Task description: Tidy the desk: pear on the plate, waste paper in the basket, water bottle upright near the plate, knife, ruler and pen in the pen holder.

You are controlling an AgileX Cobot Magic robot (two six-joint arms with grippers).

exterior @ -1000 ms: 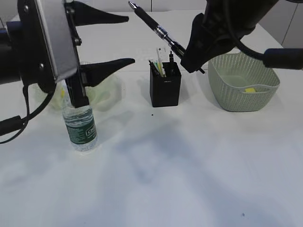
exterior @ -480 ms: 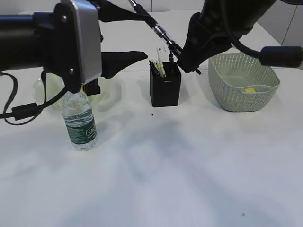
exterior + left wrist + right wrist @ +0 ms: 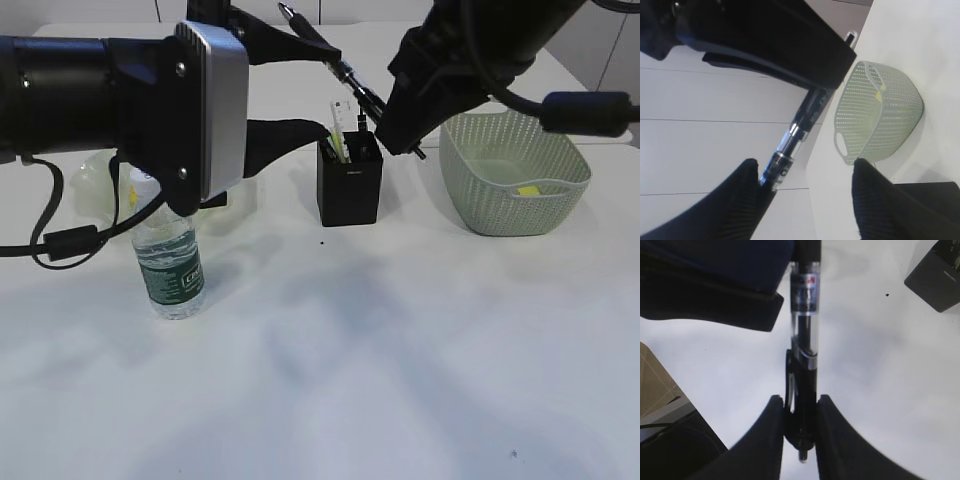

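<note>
A: What is shown in the exterior view?
B: A black-and-clear ballpoint pen (image 3: 335, 65) is held slanted above the black square pen holder (image 3: 349, 180); items are already stood in it. The clear, green-labelled water bottle (image 3: 168, 258) is upright on the white desk (image 3: 400, 350); yellow waste paper (image 3: 528, 190) is seen in the sage-green perforated basket (image 3: 515, 170). The plate and pear are largely hidden, perhaps behind the left arm.

A: And the left wrist view?
B: The left gripper (image 3: 805, 192) is seen with jaws spread, nothing held.

A: The right wrist view?
B: The right gripper (image 3: 801, 422) has its jaws pinching the pen. Only the pen's insertion appears left.
</note>
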